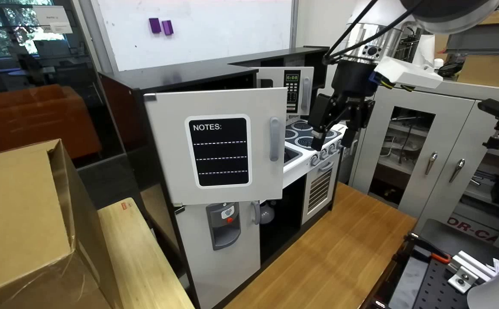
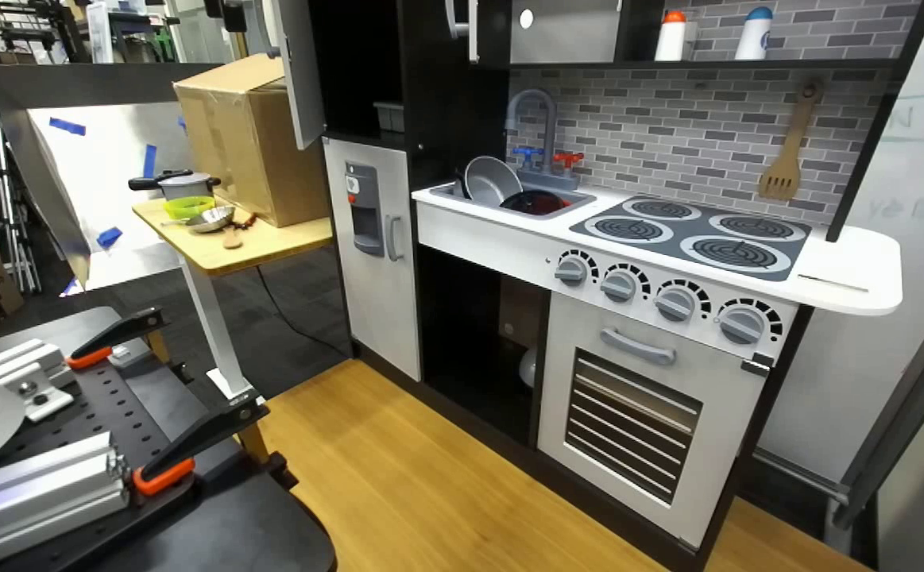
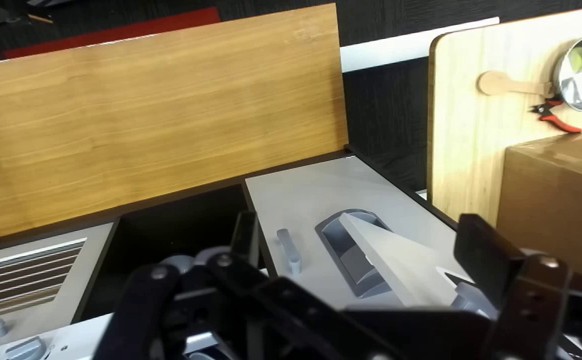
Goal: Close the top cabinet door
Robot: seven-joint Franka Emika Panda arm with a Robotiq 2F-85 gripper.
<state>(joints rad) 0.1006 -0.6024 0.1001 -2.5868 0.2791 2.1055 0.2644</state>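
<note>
The top cabinet door [image 1: 219, 150] is light grey with a black NOTES panel and a grey handle [image 1: 274, 139]. It stands swung open from the dark cabinet. It shows almost edge-on in an exterior view [image 2: 299, 75] and from above in the wrist view [image 3: 396, 255], partly hidden by the gripper. My gripper [image 1: 333, 139] is open and empty, to the right of the door's handle side in an exterior view. In the wrist view the gripper [image 3: 363, 245] has its fingers wide apart, with the door seen between them and apparently beyond. I see no contact.
The microwave door [image 1: 277, 77] stands open beside the cabinet opening. The lower cabinet door [image 2: 382, 318] is shut. The stove top [image 2: 692, 230] and sink faucet [image 2: 541, 119] are to its side. A cardboard box [image 1: 17, 214] stands on a side table [image 1: 146, 257].
</note>
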